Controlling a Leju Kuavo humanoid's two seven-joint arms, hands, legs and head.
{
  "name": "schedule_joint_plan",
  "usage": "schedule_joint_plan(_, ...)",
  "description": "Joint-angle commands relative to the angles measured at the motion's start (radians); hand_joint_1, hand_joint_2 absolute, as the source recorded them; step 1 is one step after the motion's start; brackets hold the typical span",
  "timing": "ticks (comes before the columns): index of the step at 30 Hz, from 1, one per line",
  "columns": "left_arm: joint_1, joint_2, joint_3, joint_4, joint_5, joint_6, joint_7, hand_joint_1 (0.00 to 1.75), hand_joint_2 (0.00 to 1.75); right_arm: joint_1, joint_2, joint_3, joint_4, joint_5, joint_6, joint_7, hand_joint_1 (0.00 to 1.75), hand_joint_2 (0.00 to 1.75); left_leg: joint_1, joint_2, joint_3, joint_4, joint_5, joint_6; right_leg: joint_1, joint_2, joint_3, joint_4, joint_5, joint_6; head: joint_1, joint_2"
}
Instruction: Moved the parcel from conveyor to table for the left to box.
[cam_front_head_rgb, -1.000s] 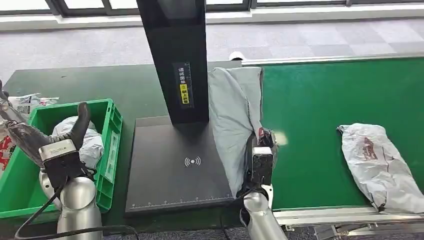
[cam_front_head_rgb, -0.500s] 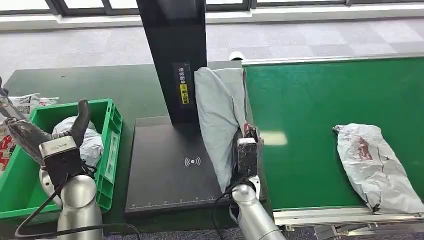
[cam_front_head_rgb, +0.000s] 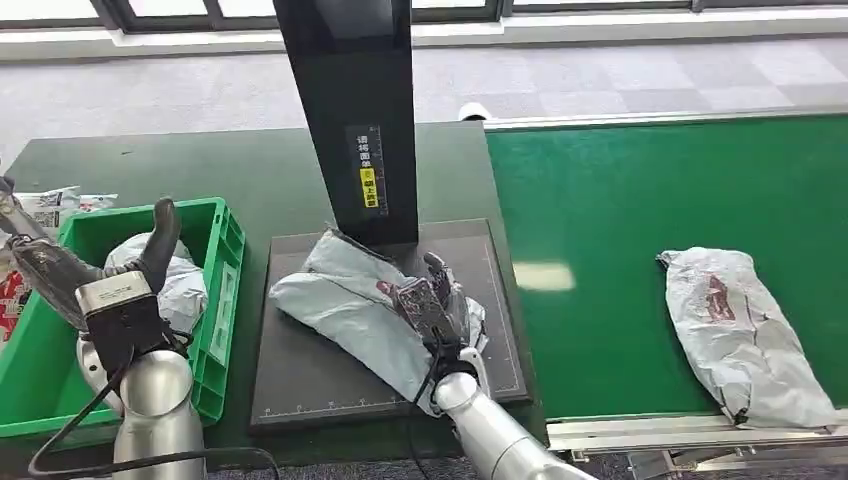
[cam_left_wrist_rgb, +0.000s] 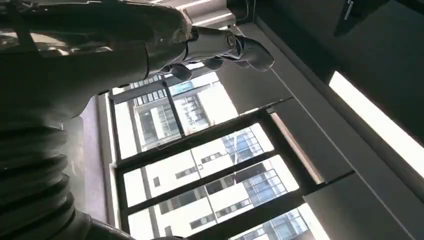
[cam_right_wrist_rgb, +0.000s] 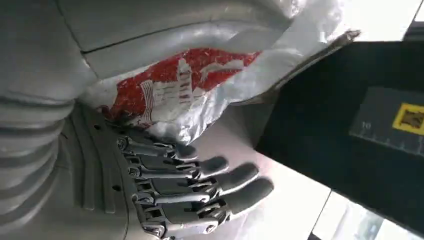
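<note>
A grey parcel (cam_front_head_rgb: 345, 300) with red print lies flat on the black scanner plate (cam_front_head_rgb: 300, 385), at the foot of the black column. My right hand (cam_front_head_rgb: 432, 305) rests on its right end with the fingers stretched out and apart. In the right wrist view the fingers (cam_right_wrist_rgb: 215, 182) are straight and the parcel (cam_right_wrist_rgb: 190, 95) lies against the palm side, not wrapped by them. My left hand (cam_front_head_rgb: 95, 270) is raised over the green crate (cam_front_head_rgb: 225, 290), fingers apart, holding nothing. The left hand (cam_left_wrist_rgb: 215, 45) also appears against the windows in the left wrist view.
A second grey parcel (cam_front_head_rgb: 745, 330) lies on the green conveyor belt (cam_front_head_rgb: 620, 200) at the right. The green crate holds another grey parcel (cam_front_head_rgb: 185, 285). The black column (cam_front_head_rgb: 350, 110) stands at the back of the plate. Loose packets (cam_front_head_rgb: 50, 205) lie at the far left.
My right hand swung the parcel left from upright at the belt's edge and laid it down on the scanner plate. The parcel on the belt drifted slightly left. The left arm stayed put.
</note>
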Motion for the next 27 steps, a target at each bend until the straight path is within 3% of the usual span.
schedule_joint_plan(1, -0.032, 0.011, -0.007, 0.066, 0.008, -0.001, -0.001, 0.0, 1.75, -0.061, -0.039, 0.083, 0.151, 0.043, 0.015, 0.052, 0.0, 0.0, 0.0, -0.001, 0.0, -0.001, 0.001, 0.0, 0.0, -0.002, 0.001, -0.001, 0.0, 0.0, 0.0, 0.0)
schedule_joint_plan(5, -0.033, 0.011, 0.003, 0.064, 0.006, -0.001, -0.006, 0.0, 1.75, -0.045, -0.037, 0.074, 0.127, 0.061, -0.015, 0.037, 0.0, 0.0, 0.0, -0.001, 0.001, -0.001, 0.001, 0.0, 0.0, -0.001, 0.001, -0.001, 0.0, 0.0, 0.0, 0.0)
schedule_joint_plan(8, -0.013, 0.011, 0.02, 0.035, 0.007, -0.001, -0.01, 0.0, 1.75, 0.011, -0.03, 0.017, 0.004, 0.101, -0.09, -0.096, 0.0, 0.0, 0.0, 0.0, 0.001, -0.001, 0.001, 0.0, 0.001, -0.001, 0.001, -0.001, 0.0, 0.0, 0.0, 0.0)
schedule_joint_plan(9, -0.008, 0.011, 0.022, 0.035, 0.008, -0.001, -0.014, 0.0, 1.75, 0.038, -0.028, -0.004, -0.061, 0.102, -0.134, -0.164, 0.0, 1.75, 0.001, 0.0, 0.001, -0.002, 0.001, 0.0, 0.001, -0.001, 0.001, -0.002, 0.001, -0.001, 0.0, 0.0)
schedule_joint_plan(10, -0.005, 0.011, 0.022, 0.038, 0.012, -0.001, -0.021, 0.0, 1.75, 0.058, -0.027, -0.014, -0.106, 0.1, -0.144, -0.188, 0.0, 1.75, 0.0, 0.0, 0.001, -0.001, 0.001, 0.0, 0.0, -0.001, 0.001, -0.001, 0.0, -0.001, 0.0, 0.0)
schedule_joint_plan(14, -0.01, 0.011, 0.013, 0.076, 0.001, -0.001, -0.032, 0.0, 1.75, 0.334, -0.025, -0.081, -0.761, 0.226, -0.194, -0.229, 0.0, 1.75, 0.0, -0.001, 0.0, -0.001, 0.0, 0.0, 0.001, -0.002, 0.001, -0.001, 0.0, -0.001, 0.0, 0.0)
schedule_joint_plan(17, -0.016, 0.011, -0.027, 0.126, -0.022, -0.001, -0.027, 0.0, 1.75, 0.452, -0.022, -0.116, -1.126, 0.249, -0.194, -0.229, 0.0, 1.75, 0.0, -0.005, -0.002, 0.0, 0.001, 0.0, 0.001, -0.005, -0.001, 0.0, -0.001, -0.001, 0.0, 0.0)
schedule_joint_plan(22, -0.037, 0.011, -0.112, 0.269, -0.099, -0.001, 0.008, 0.0, 1.75, 0.473, -0.022, -0.068, -1.234, 0.339, -0.194, -0.229, 0.0, 1.75, 0.001, -0.008, -0.002, -0.002, 0.001, 0.0, 0.001, -0.009, 0.001, -0.003, -0.001, -0.001, 0.0, 0.0)
schedule_joint_plan(27, -0.055, 0.012, -0.15, 0.36, -0.075, -0.001, 0.014, 0.0, 1.75, 0.474, -0.022, -0.081, -1.276, 0.326, -0.194, -0.229, 0.0, 1.75, -0.001, -0.006, -0.002, 0.0, 0.001, 0.0, -0.001, -0.007, -0.001, -0.002, -0.001, 0.0, 0.0, 0.0)
